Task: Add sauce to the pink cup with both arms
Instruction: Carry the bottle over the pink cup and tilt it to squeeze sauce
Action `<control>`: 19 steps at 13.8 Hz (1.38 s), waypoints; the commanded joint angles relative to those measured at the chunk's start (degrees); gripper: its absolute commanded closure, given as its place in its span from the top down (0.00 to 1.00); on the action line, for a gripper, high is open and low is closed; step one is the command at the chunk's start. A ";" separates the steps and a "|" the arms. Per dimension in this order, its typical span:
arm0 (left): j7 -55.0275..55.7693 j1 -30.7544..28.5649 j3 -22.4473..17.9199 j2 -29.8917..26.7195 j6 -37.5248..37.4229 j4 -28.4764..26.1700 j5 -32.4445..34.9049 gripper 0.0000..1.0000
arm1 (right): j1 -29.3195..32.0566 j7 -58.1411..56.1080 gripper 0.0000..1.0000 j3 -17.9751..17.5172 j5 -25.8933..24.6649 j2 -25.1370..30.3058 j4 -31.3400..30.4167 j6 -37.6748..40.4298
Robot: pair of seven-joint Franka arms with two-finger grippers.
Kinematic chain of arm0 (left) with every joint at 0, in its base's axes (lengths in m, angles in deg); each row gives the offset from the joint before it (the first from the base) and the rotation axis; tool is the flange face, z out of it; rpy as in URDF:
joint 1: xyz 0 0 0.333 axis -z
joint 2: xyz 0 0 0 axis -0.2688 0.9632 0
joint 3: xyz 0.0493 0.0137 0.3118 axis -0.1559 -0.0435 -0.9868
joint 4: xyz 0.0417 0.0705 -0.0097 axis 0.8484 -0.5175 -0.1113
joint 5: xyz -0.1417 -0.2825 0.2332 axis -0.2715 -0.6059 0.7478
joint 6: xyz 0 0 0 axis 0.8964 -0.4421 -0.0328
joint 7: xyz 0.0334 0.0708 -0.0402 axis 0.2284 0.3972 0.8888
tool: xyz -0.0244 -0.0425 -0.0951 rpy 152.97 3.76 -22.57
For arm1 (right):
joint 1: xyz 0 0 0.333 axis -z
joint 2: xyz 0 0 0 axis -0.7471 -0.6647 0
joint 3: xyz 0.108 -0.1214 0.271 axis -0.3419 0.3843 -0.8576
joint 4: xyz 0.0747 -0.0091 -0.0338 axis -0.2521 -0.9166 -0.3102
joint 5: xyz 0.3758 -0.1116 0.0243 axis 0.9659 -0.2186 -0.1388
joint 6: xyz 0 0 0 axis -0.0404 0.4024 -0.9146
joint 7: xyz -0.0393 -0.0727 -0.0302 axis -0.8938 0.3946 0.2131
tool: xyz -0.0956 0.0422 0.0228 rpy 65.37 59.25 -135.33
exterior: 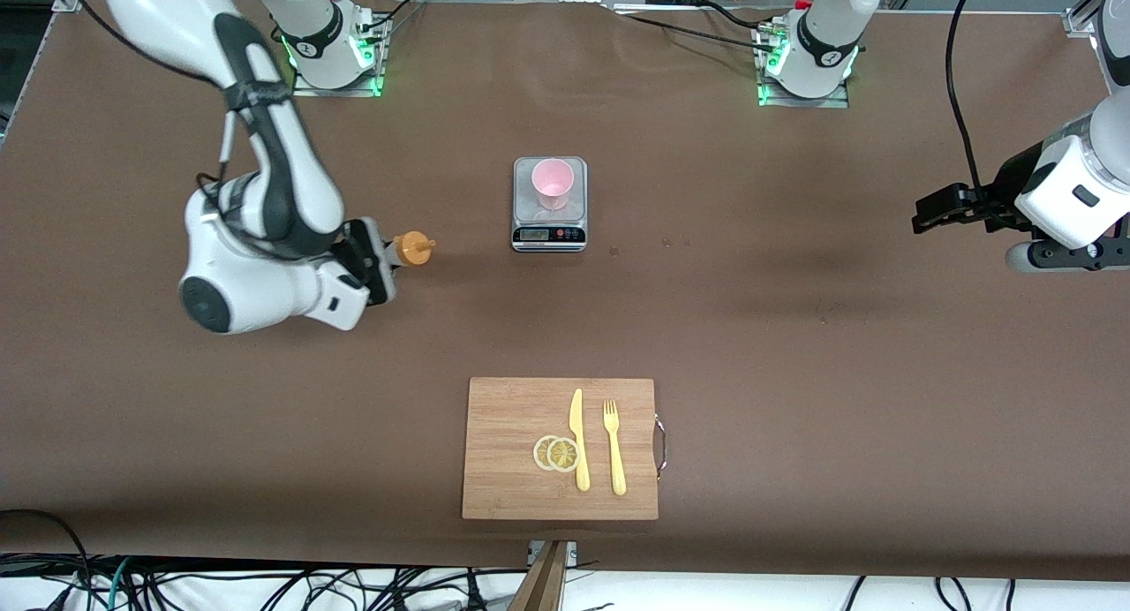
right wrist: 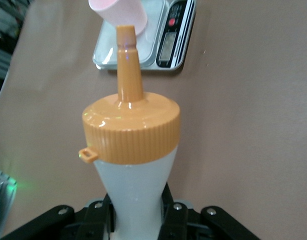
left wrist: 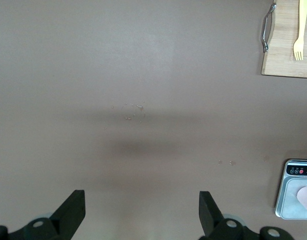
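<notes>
Front view, nearest the camera we see a wooden cutting board (exterior: 512, 470) carrying two lemon slices (exterior: 556, 453), a yellow knife (exterior: 578, 439) and a yellow fork (exterior: 613, 446), all lying flat. Farther up the brown table (exterior: 794, 346) we see the right gripper (exterior: 386, 262) toward the right arm's end, fingers clamped on the sauce (exterior: 411, 249), bottle tipped on its side with the orange nozzle aimed toward the scale. In the right wrist view we see the sauce (right wrist: 133, 150) held at its whitish lower body, orange cap clear of the fingers, nozzle lined up with the pink cup (right wrist: 121, 12). Farther still, the pink cup (exterior: 553, 184) stands upright on the grey kitchen scale (exterior: 549, 231), mid-table, well apart from the bottle. Left gripper (exterior: 922, 215) hovers over bare table at the left arm's end, waiting; in the left wrist view we see its fingers (left wrist: 71, 210) spread wide apart, gripping nothing.
</notes>
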 commanded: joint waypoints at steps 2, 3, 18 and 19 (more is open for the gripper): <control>-0.82 -0.03 -0.10 0.50 -0.96 1.30 -0.19 1.00 | -5.45 11.60 0.03 -1.83 -10.04 2.21 0.12 0.74; -0.82 -0.03 -0.10 0.41 -0.96 1.30 -0.28 1.00 | -6.59 15.11 0.03 -3.15 -11.89 2.74 0.03 1.00; -0.82 -0.30 -0.10 0.50 -0.96 1.30 -0.28 1.00 | -24.27 46.26 0.03 -6.41 -30.01 1.51 0.03 6.89; -0.82 -0.30 -0.10 0.50 -0.96 1.30 -0.28 1.00 | -24.44 46.35 0.03 -6.59 -30.63 1.08 0.12 7.24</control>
